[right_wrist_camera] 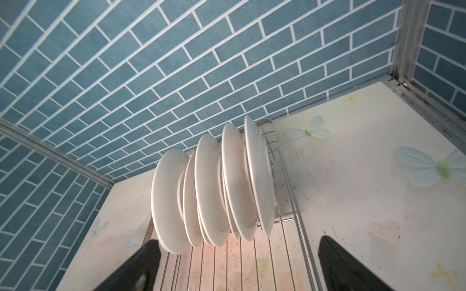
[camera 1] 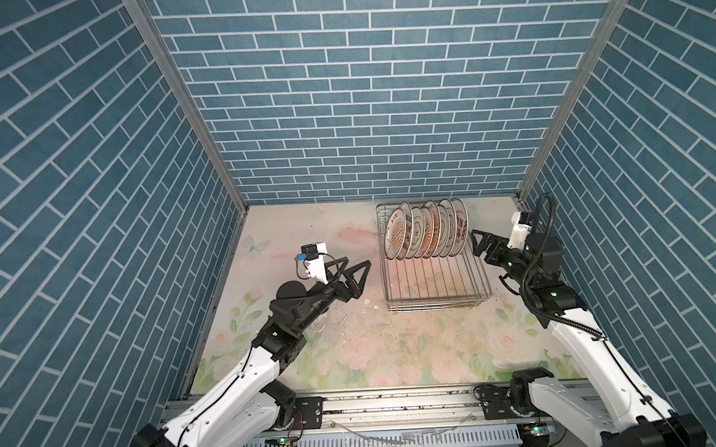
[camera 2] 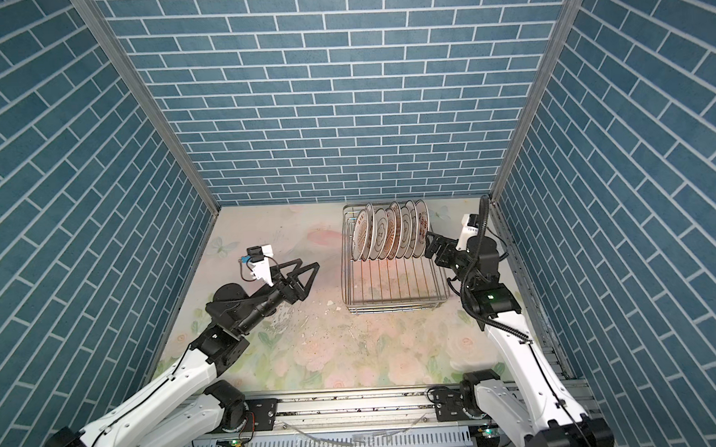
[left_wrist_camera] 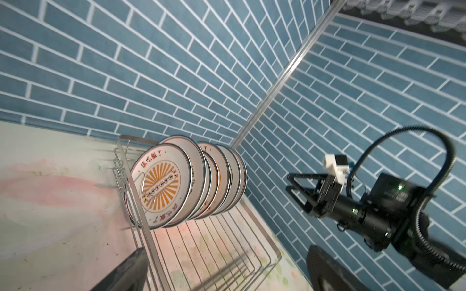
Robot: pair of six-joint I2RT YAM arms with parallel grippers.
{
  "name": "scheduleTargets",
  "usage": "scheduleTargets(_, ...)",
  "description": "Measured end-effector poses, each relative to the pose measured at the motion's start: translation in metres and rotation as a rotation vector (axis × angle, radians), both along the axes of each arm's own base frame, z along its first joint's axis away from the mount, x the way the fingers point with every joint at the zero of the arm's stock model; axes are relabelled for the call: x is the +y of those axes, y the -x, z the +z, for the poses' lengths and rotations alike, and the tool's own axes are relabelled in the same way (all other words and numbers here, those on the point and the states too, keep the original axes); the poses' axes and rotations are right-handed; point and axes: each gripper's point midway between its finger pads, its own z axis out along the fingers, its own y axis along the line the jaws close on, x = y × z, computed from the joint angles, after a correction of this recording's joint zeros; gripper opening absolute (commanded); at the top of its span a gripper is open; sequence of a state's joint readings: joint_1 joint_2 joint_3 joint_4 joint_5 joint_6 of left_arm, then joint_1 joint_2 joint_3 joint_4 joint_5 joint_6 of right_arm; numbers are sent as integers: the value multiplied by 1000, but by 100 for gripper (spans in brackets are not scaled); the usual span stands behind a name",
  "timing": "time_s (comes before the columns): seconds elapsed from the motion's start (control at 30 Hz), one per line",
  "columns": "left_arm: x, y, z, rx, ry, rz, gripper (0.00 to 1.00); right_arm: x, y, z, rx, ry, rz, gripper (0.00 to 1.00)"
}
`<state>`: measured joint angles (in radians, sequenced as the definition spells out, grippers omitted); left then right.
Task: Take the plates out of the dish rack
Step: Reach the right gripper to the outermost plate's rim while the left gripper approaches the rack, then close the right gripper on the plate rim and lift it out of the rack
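nothing looks unloaded yet: the left gripper (camera 1: 358,260) hovers over the table (camera 1: 312,359), near the dish rack's left side but apart from it, fingers spread wide and holding nothing, and no plate lies on the tabletop in either top view. the dish rack (camera 1: 438,305) sits toward the back right with the plates (camera 1: 425,230) (about eight, as far as i can count) all standing on edge in its far half. just beside its right side, the right gripper (camera 1: 474,243) is also wide open and empty, aimed at the row, so i judge that the whole unloading lies ahead.

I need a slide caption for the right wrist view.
Open right gripper facing the white backs of plates standing in the dish rack.
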<state>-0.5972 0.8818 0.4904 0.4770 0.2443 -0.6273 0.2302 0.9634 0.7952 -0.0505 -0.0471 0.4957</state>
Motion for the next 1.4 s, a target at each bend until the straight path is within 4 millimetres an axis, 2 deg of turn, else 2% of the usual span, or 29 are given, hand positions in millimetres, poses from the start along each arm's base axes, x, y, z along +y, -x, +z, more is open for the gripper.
scheduleTargets(0.07, -17, 1, -12, 25, -41, -42, 100, 8, -8, -3, 24, 51, 0, 93)
scheduleTargets(0.2, -34, -2, -17, 33, -81, -77, 100, 7, -26, -14, 93, 139, -34, 74)
scheduleTargets(0.23, -35, -2, -16, 29, -84, -78, 100, 6, -31, -15, 105, 161, -43, 70)
scheduleTargets(0.5, -33, -10, -21, 29, -98, -41, 100, 3, -65, -30, 179, 268, -89, 60)
scheduleTargets(0.57, -33, -13, -24, 36, -102, -30, 100, 4, -73, -36, 196, 289, -92, 54)
scheduleTargets(0.83, -50, -28, -36, 67, -113, -48, 100, 10, -99, -61, 261, 378, -87, 35)
scheduleTargets(0.97, -52, -33, -48, 89, -130, -31, 100, 8, -107, -68, 281, 438, -107, 28)
scheduleTargets(1.1, -54, -39, -60, 110, -143, -21, 100, 11, -116, -72, 285, 490, -117, 25)
scheduleTargets(1.4, -64, -49, -72, 138, -151, -26, 100, 19, -136, -81, 293, 576, -152, 19)
